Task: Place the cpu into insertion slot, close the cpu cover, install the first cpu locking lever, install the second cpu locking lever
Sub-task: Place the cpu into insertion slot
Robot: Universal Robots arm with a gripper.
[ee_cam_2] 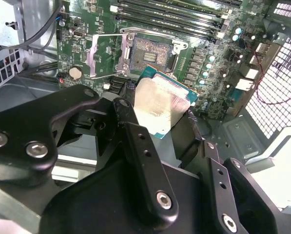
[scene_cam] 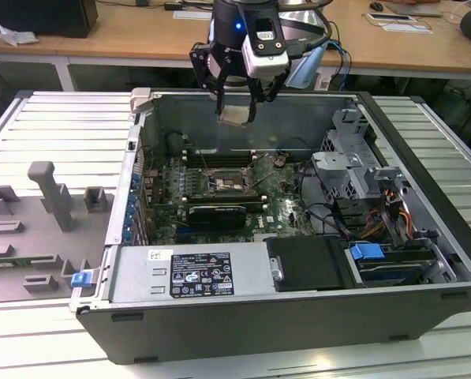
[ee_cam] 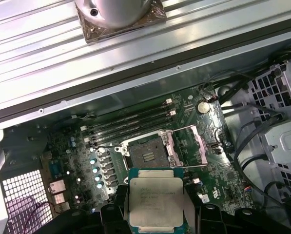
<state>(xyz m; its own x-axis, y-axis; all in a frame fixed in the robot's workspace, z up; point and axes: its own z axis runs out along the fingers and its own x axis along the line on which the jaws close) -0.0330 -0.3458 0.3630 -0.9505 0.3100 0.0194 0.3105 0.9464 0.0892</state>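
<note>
Here's the gripper [scene_cam: 235, 109], hanging over the open computer case [scene_cam: 298, 316] with its fingers clamped on the cpu [scene_cam: 235, 117]. From the exterior view the chip shows its pale top face and is well clear of the green motherboard [scene_cam: 286, 209] below. In the first wrist view the cpu [ee_cam: 156, 202] shows its silvery face, pinched at two opposite edges by the black fingers [ee_cam: 111, 217]. Down on the board the insertion slot [ee_cam: 147, 153] lies exposed, contact field showing, just beside the long memory slots [ee_cam: 130, 122]. The cpu cover [ee_cam: 186, 146] is swung open, its thin metal frame sitting off to one side of the socket. In the second wrist view the cpu [ee_cam_2: 160, 105] hovers near the insertion slot [ee_cam_2: 147, 53], apart from it and not seated
</note>
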